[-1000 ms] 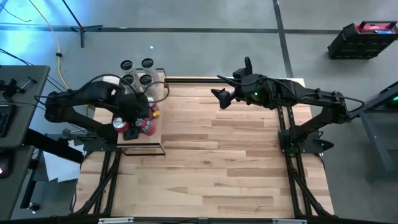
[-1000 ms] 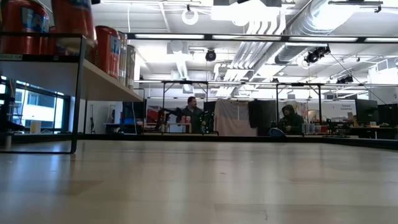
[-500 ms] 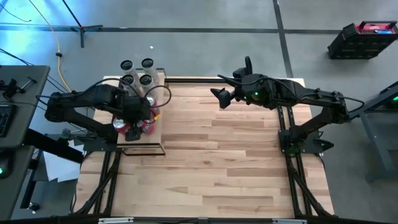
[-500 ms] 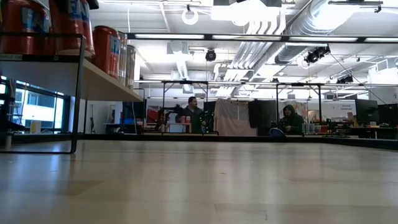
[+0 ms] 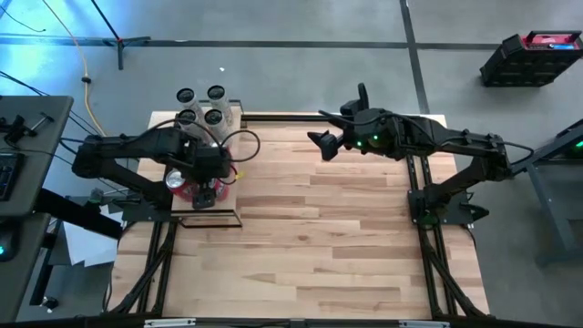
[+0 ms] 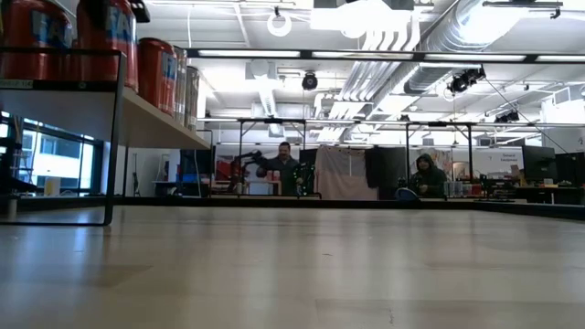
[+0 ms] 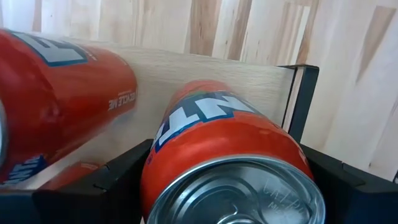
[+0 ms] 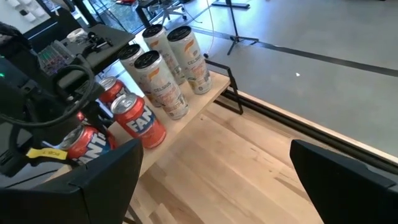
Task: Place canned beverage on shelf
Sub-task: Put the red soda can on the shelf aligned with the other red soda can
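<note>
A red can [image 7: 230, 155] stands at the near end of the shelf [image 7: 205, 68], framed on both sides by the fingers of the left gripper [image 5: 206, 187], which close around it without any gap showing between pad and can. Other red cans [image 8: 138, 118] stand beside it on the board, and four pale cans [image 8: 163, 68] fill the far end. The can looks seated on the board, so the step in hand reads as the placing itself, at or near the point of letting go. The next move would call for the jaws to spread clear of the can and the arm to draw straight away without nudging its neighbours, which stand close. The right gripper [image 5: 321, 143] waits with fingers wide apart, near the table's far edge, well apart from the shelf.
</note>
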`<state>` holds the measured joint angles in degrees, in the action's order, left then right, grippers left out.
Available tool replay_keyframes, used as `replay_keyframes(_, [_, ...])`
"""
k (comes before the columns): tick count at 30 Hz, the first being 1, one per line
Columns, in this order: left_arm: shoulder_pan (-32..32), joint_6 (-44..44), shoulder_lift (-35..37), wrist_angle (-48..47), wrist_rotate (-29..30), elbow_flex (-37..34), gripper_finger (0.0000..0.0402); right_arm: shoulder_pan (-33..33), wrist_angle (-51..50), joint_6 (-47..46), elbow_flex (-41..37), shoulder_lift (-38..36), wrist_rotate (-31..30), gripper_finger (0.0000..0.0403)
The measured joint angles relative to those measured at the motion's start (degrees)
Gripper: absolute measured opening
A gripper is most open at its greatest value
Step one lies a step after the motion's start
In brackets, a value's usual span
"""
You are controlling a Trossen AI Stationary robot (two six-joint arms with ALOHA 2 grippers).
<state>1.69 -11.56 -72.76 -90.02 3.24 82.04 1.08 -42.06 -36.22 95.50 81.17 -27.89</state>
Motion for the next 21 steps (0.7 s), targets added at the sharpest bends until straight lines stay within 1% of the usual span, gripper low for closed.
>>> replay_keyframes(8, [-0.02, -3.26, -0.02, -0.01, -0.62, 0.00, 0.0302, 0.00, -0.02, 0.05, 0.00, 0.00, 0.49, 0.0392])
replay_keyframes(21, [-0.02, -2.64, -0.17, 0.02, -1.22, 0.00, 0.0303, 0.00, -0.02, 0.01, 0.00, 0.00, 0.47, 0.0392])
